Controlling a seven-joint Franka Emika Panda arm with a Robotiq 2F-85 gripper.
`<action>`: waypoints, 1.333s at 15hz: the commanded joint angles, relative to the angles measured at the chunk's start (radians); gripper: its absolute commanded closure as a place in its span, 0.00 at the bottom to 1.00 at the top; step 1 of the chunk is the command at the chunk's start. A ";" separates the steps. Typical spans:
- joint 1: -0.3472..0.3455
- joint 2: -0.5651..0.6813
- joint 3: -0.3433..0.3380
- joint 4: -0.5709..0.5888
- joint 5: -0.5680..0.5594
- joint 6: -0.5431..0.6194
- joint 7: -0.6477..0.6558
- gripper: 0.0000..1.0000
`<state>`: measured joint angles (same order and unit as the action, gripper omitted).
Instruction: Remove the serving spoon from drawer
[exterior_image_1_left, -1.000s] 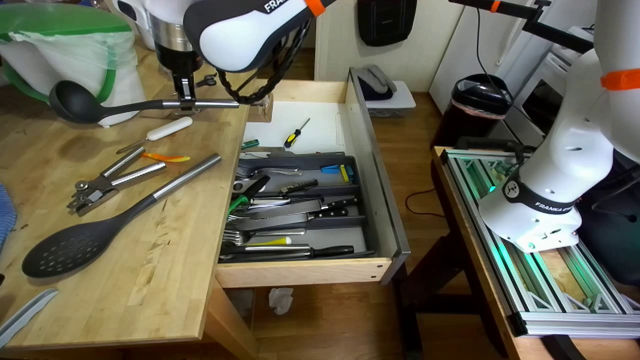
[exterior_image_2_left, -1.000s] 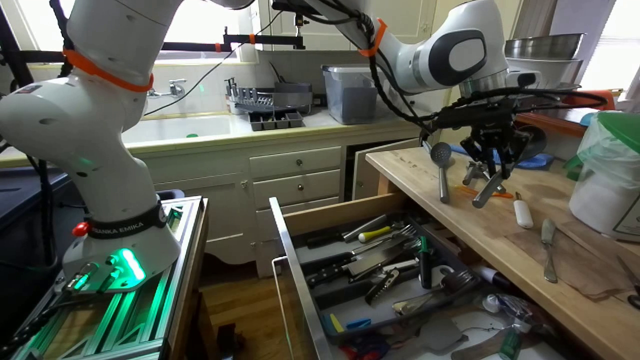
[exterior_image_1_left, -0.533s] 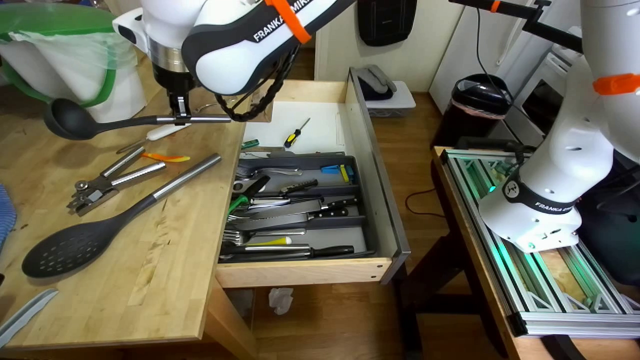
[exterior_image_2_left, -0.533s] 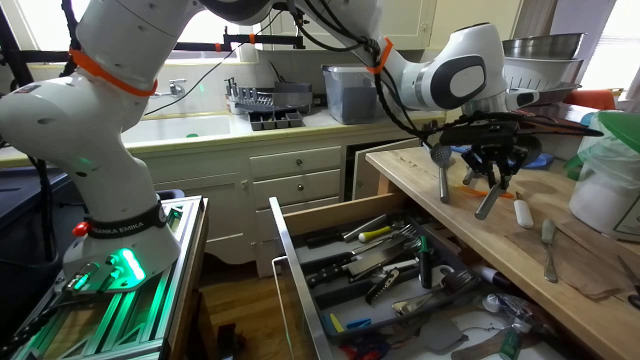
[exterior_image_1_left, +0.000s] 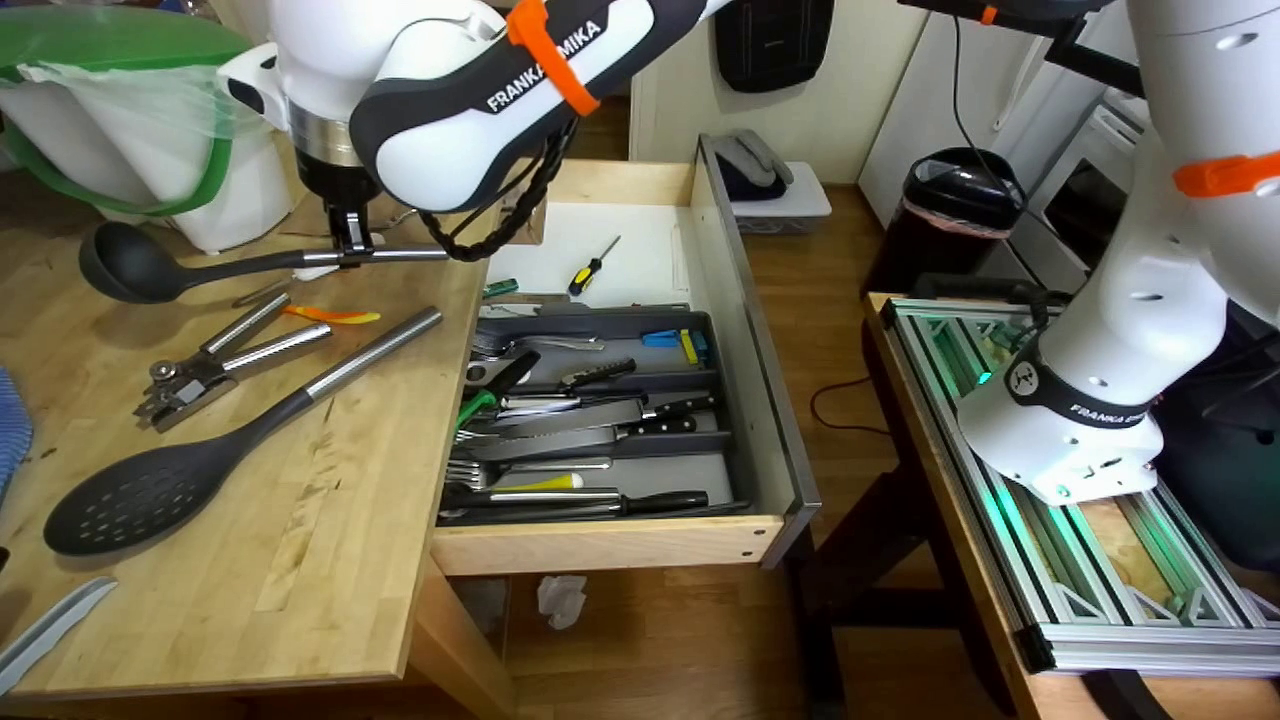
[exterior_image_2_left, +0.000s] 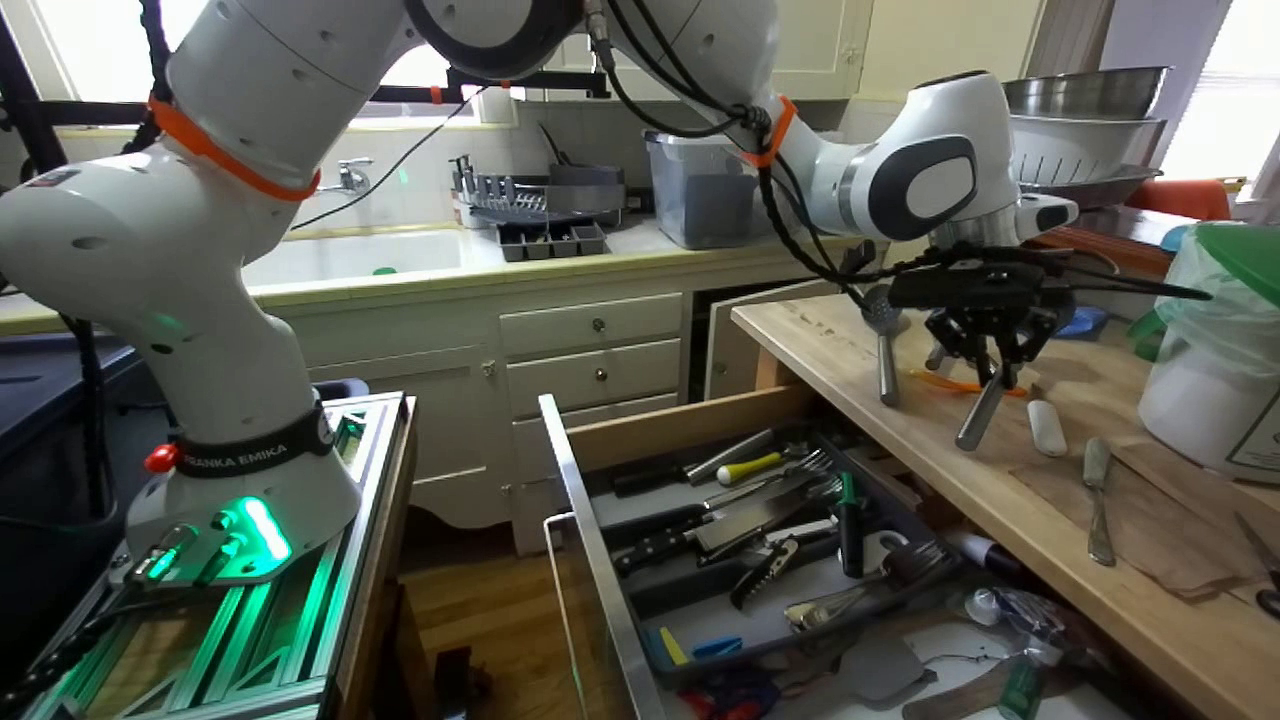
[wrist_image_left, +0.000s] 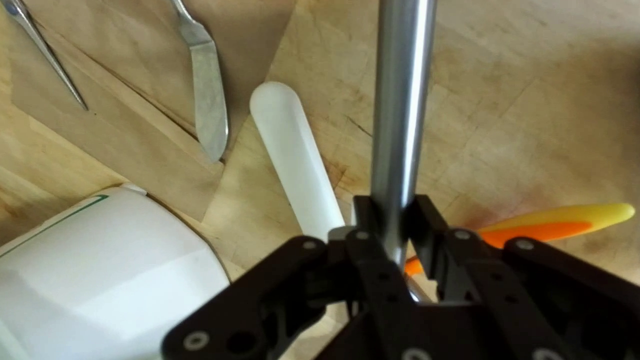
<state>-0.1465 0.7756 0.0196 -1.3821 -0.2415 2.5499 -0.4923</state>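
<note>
The wrist view has the gripper (wrist_image_left: 395, 215) with its black jaws pinched on the serving spoon (wrist_image_left: 400, 120), whose handle runs away from them as a smooth, bright metal rod with a pale streak of light along it. In an exterior view the spoon (exterior_image_1_left: 248, 266) shows nearly whole: a round, deep, dull-black bowl at the left, a slim black neck, then a straight silvery handle, gripped not far past the join, its end sticking out to the right. It is out of the drawer (exterior_image_1_left: 610, 545), over the wooden worktop (exterior_image_1_left: 350, 520); whether the bowl touches the wood I cannot tell.

Seen from there, the spoon crosses in front of a white-handled utensil (wrist_image_left: 298, 160) lying on the worktop. Nearer come an orange-and-yellow tool (exterior_image_1_left: 340, 317), a can opener (exterior_image_1_left: 262, 354) with metal handles and a big black slotted spoon (exterior_image_1_left: 250, 436); at the far left stands a green-lidded white tub (exterior_image_1_left: 255, 190). To the right the drawer stands pulled out, its dark tray (exterior_image_1_left: 690, 381) crowded with knives (exterior_image_1_left: 590, 438) and other cutlery (exterior_image_1_left: 555, 482); beyond the tray, on the white bottom, is a small yellow-and-black screwdriver (exterior_image_1_left: 590, 271).
</note>
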 joint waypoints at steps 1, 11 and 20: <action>-0.011 0.057 0.002 0.068 0.010 0.014 -0.023 0.94; -0.005 0.101 -0.009 0.115 0.001 0.001 -0.015 0.44; 0.014 -0.145 0.023 0.063 0.105 -0.455 0.046 0.00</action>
<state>-0.1341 0.7476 0.0202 -1.2662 -0.2074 2.2776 -0.4697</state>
